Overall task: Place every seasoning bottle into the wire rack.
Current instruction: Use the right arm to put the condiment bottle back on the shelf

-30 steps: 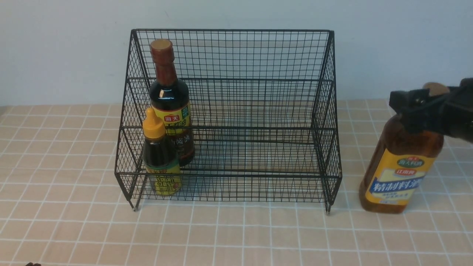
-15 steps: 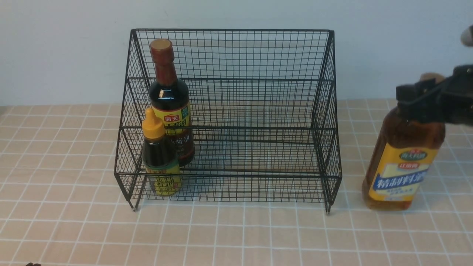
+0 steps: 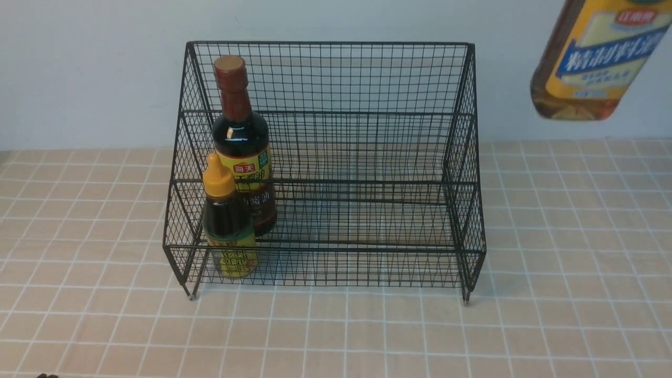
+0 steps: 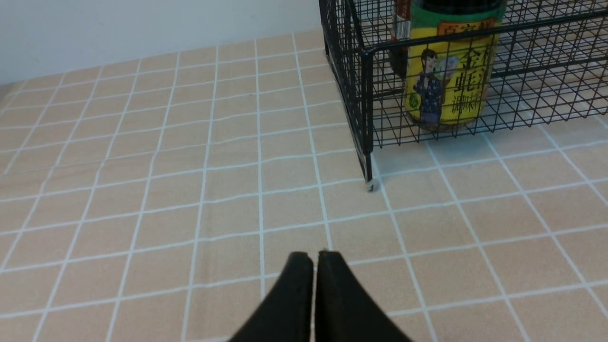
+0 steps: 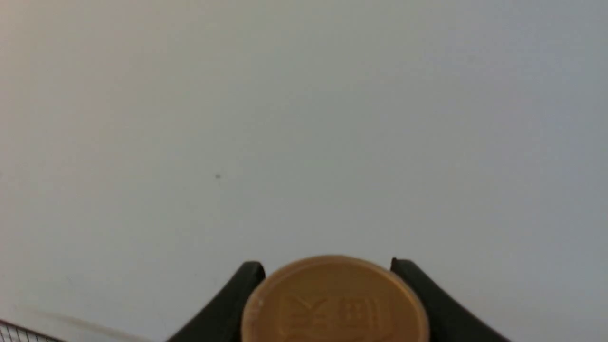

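Note:
The black wire rack [image 3: 325,43] stands mid-table. At its left end the tall dark soy-sauce bottle [image 3: 241,147] stands on the upper tier, with the small dark bottle with a yellow nozzle cap [image 3: 228,220] in front on the lower tier. The amber bottle [image 3: 593,58] with a yellow-and-blue label hangs tilted in the air, above and to the right of the rack. Its tan cap [image 5: 335,308] sits between the fingers of my right gripper [image 5: 327,265], which is shut on it. My left gripper [image 4: 313,256] is shut and holds nothing, low over the table before the rack's left front leg [image 4: 369,180].
A tan tiled cloth [image 3: 567,262] covers the table, and a pale wall [image 3: 94,79] rises right behind the rack. The rack's middle and right parts hold no bottles. The small bottle's yellow label [image 4: 449,85] shows through the mesh in the left wrist view.
The right gripper closed on the amber bottle's neck and lifted it off the table, high to the rack's right. The gripper itself left the front view. The left arm stayed still.

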Controlling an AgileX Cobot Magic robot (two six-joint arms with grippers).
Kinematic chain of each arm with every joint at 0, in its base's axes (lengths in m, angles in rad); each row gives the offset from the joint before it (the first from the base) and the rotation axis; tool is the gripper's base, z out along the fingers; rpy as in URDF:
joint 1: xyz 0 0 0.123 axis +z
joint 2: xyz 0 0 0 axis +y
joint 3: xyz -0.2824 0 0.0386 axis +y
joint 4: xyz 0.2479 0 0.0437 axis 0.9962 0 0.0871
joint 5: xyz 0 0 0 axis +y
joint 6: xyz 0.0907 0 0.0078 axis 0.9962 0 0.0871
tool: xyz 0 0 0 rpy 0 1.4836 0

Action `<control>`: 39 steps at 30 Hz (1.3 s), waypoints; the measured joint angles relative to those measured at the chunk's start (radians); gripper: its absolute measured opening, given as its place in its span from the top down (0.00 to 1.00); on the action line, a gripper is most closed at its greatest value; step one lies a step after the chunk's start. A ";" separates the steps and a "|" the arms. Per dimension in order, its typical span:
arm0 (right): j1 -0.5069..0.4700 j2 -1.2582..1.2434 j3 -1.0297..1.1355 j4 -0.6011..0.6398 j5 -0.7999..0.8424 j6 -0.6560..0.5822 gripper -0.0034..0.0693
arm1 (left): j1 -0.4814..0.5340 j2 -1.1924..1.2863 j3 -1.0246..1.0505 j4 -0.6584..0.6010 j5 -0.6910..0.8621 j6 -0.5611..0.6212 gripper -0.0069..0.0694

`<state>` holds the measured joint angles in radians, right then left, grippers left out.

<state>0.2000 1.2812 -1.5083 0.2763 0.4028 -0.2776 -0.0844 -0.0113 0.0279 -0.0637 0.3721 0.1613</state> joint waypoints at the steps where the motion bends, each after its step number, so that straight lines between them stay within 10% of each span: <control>1: 0.012 0.010 -0.022 0.000 0.001 0.000 0.52 | 0.000 0.000 0.000 0.000 0.000 0.000 0.92; 13: 0.218 0.296 -0.304 -0.002 0.046 -0.003 0.52 | 0.000 0.000 0.000 0.000 0.000 0.000 0.92; 39: 0.222 0.548 -0.427 -0.140 0.283 0.102 0.52 | 0.000 0.000 0.000 0.000 0.000 0.000 0.92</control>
<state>0.4216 1.8296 -1.9353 0.1363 0.6858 -0.1752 -0.0844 -0.0113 0.0279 -0.0637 0.3721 0.1613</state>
